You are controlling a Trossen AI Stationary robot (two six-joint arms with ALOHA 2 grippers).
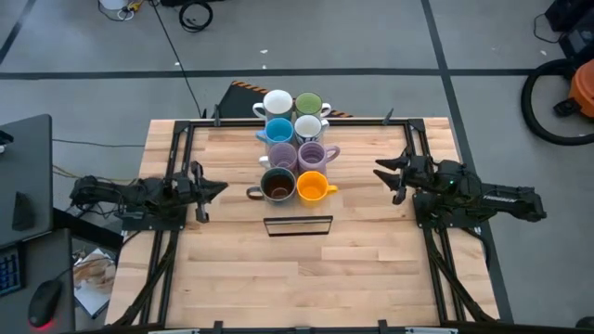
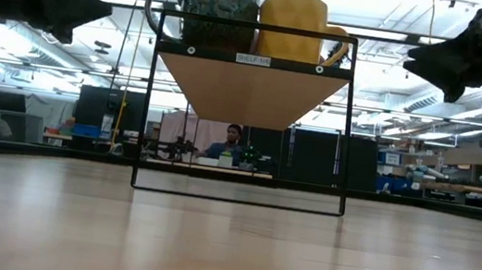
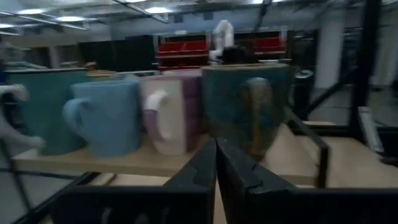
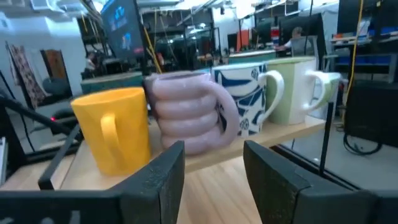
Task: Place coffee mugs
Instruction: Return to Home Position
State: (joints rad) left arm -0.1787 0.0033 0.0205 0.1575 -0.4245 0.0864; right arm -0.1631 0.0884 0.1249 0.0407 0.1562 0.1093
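Well, the big wooden counter (image 1: pixel 371 269) has the shelf (image 2: pixel 249 89) standing in its middle, a light board on a thin black frame that holds it up off the counter. The left arm waits to the left of the shelf and the right arm to the right of it, both well apart from it. The left end effector (image 3: pixel 216 149) has its fingers pressed together with nothing in them. The right end effector (image 4: pixel 213 152) has its fingers apart and is empty too. All eight coffee mugs (image 1: pixel 281 153) sit on the shelf in two close rows, touching or nearly so. I think the placing is done, so the danger now is a bump. If an arm swings toward the shelf on its way home, it could hit the thin frame or catch a handle. The dark mug (image 1: pixel 277 186) and the orange mug (image 1: pixel 311 187) sit at the shelf's front end with handles poking out sideways, so they would likely fall first.
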